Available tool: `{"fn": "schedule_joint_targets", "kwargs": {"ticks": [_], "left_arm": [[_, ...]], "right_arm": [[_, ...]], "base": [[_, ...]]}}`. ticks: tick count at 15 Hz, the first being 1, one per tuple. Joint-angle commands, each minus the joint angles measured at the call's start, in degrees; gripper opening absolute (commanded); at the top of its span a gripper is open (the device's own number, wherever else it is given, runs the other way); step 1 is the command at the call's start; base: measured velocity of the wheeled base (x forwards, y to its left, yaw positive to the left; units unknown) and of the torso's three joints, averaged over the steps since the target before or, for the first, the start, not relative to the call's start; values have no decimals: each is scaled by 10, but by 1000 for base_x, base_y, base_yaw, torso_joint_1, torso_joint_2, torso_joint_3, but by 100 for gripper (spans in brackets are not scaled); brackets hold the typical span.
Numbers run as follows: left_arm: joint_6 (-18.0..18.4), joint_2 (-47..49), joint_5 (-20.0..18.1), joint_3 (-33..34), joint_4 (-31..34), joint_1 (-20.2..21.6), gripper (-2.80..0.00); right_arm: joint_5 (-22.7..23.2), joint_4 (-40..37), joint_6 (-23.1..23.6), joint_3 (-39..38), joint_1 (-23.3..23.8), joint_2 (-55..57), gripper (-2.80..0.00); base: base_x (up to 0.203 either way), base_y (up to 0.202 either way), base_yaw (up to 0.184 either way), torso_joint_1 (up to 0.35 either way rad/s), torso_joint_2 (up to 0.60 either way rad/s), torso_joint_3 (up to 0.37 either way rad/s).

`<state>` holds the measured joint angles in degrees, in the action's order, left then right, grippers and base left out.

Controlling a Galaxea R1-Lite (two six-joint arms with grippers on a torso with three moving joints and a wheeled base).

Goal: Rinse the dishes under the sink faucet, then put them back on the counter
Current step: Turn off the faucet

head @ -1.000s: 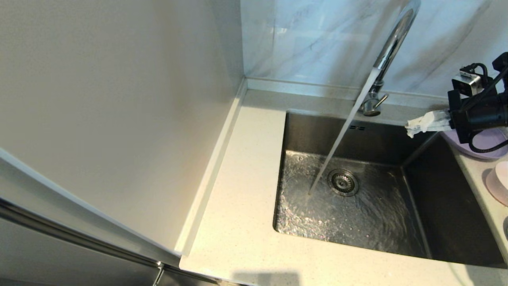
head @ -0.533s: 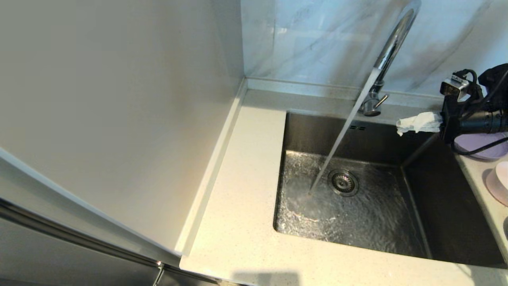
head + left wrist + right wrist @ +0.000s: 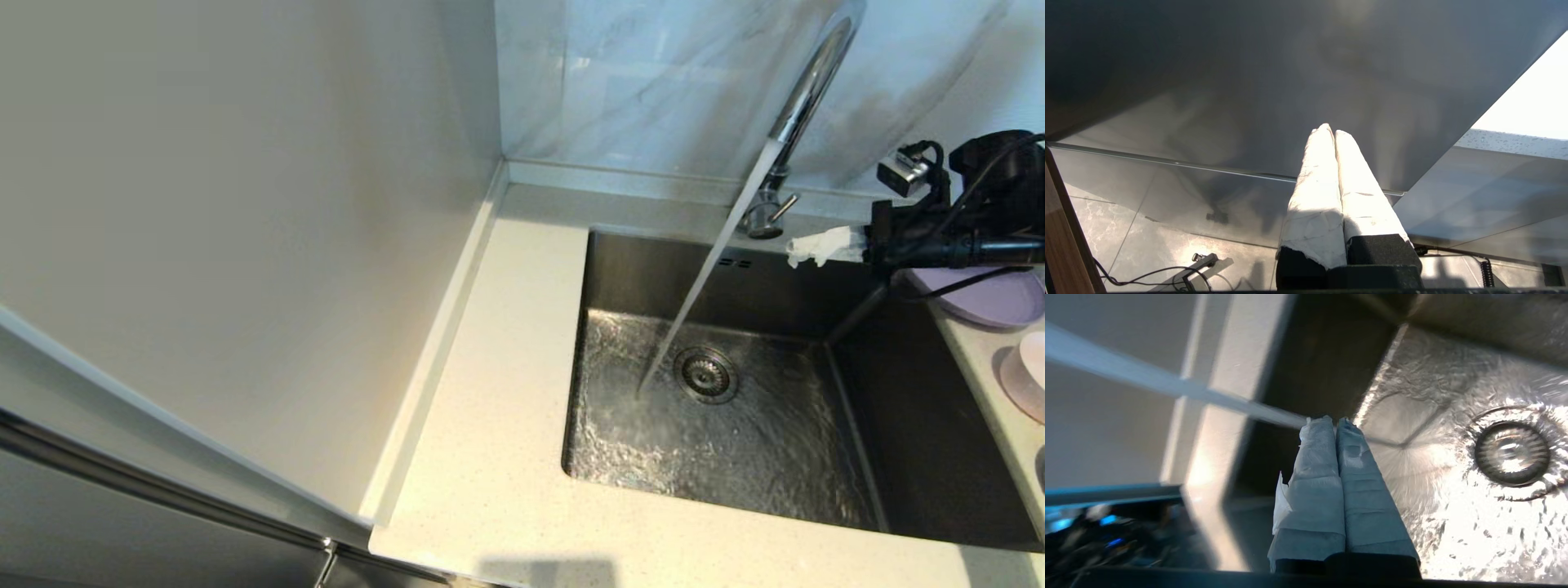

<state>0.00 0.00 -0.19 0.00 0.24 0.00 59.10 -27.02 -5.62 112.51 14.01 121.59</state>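
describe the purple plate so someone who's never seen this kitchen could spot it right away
Start at the steel sink with the running faucet. On the counter past the sink's right rim, behind the right gripper, lies the lavender plate. It is flat and purple; the pink cup nearer the robot is smaller.

The smooth off-white, finely speckled stone counter [image 3: 498, 408] runs along the walls with a raised rim at its back and left edges. A rectangular brushed stainless-steel sink [image 3: 914, 441] is set into it. On the counter strip right of the sink rest a shallow lavender plate [image 3: 992, 300] and, nearer the front, a small pale pink cup [image 3: 1027, 376], standing apart.
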Motion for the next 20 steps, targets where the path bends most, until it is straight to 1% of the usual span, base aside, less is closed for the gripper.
{"fn": "schedule_joint_targets", "kwargs": {"ticks": [1, 3, 5, 7, 10, 14, 18, 20], "left_arm": [[0, 0, 0, 0, 0, 0, -280], [0, 0, 0, 0, 0, 0, -280], [0, 0, 0, 0, 0, 0, -280], [0, 0, 0, 0, 0, 0, -280], [0, 0, 0, 0, 0, 0, -280], [0, 0, -1, 0, 0, 0, -280], [0, 0, 0, 0, 0, 0, -280], [0, 0, 0, 0, 0, 0, -280]], "right_arm": [[-48, 63, -17, 2, -18, 16, -280], [-51, 101, -70, 8, -24, 23, -280], [-54, 133, -111, 9, -26, 28, -280], [-62, 147, -138, 9, -26, 27, -280], [-63, 187, -165, 9, -26, 29, -280], [-64, 210, -168, 7, -27, 27, -280], [-64, 279, -167, 3, -34, 23, -280], [-64, 294, -167, 3, -35, 22, -280]], "base": [[0, 0, 0, 0, 0, 0], [0, 0, 0, 0, 0, 0], [0, 0, 0, 0, 0, 0], [0, 0, 0, 0, 0, 0], [0, 0, 0, 0, 0, 0], [0, 0, 0, 0, 0, 0], [0, 0, 0, 0, 0, 0], [0, 0, 0, 0, 0, 0]]}}
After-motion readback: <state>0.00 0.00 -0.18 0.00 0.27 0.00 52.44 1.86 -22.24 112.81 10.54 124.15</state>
